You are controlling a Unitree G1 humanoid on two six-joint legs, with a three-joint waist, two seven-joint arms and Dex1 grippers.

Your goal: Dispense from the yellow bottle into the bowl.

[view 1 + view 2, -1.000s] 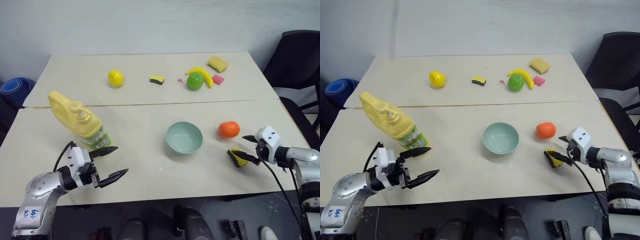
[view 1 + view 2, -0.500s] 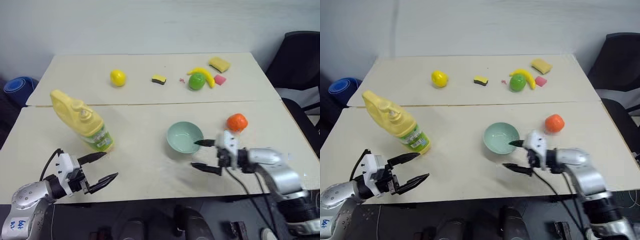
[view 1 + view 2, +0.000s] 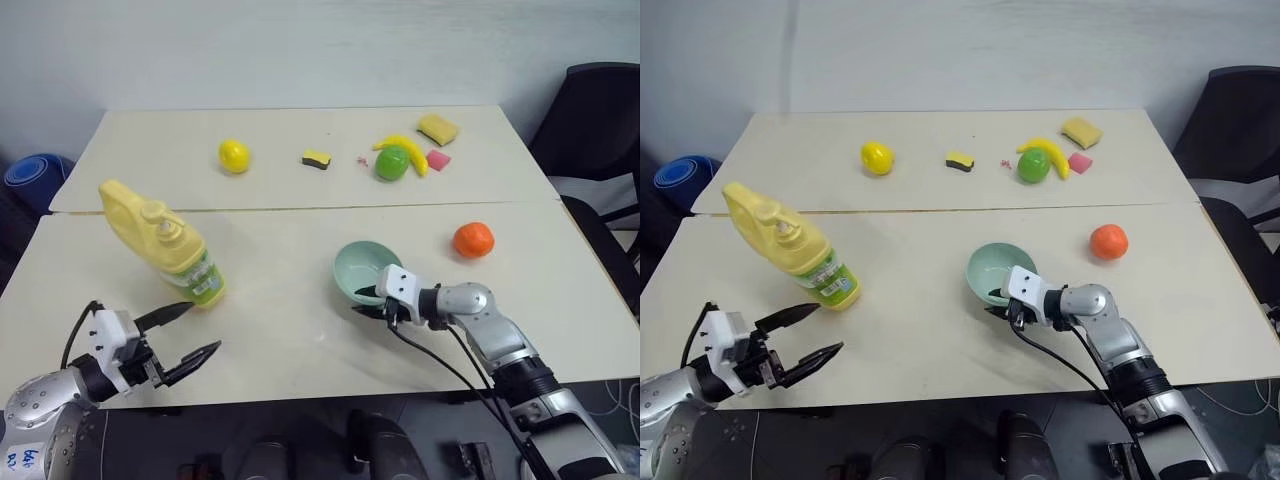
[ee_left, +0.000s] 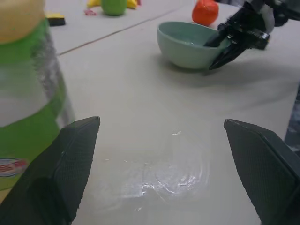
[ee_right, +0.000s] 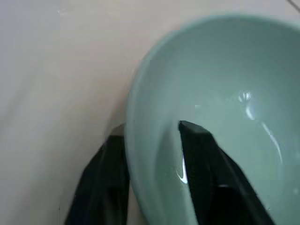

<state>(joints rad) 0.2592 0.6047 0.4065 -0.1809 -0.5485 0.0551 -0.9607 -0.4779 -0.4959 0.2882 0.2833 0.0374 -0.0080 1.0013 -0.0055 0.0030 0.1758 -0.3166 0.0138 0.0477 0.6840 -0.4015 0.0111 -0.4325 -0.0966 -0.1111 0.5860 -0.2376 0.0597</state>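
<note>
The yellow bottle [image 3: 160, 245], a big jug with a pump top and a green label, stands upright at the left of the near table. Below it, near the front edge, my left gripper [image 3: 185, 335] is open and apart from the bottle, which looms beside one finger in the left wrist view [image 4: 23, 79]. The pale mint bowl [image 3: 362, 268] sits mid-table. My right gripper [image 3: 368, 300] is closing on the bowl's near rim. In the right wrist view one finger [image 5: 199, 154] lies inside the bowl [image 5: 225, 93] and the other outside.
An orange [image 3: 473, 240] lies right of the bowl. On the far table are a lemon [image 3: 233, 155], a black-and-yellow sponge [image 3: 315, 158], a green fruit [image 3: 390, 163], a banana [image 3: 400, 145], a pink piece [image 3: 436, 159] and a yellow sponge [image 3: 436, 127]. A black chair [image 3: 600, 100] stands at the right.
My right gripper swung left from the table's right side to the bowl and is closing over its rim. The left gripper drifted left, still open.
</note>
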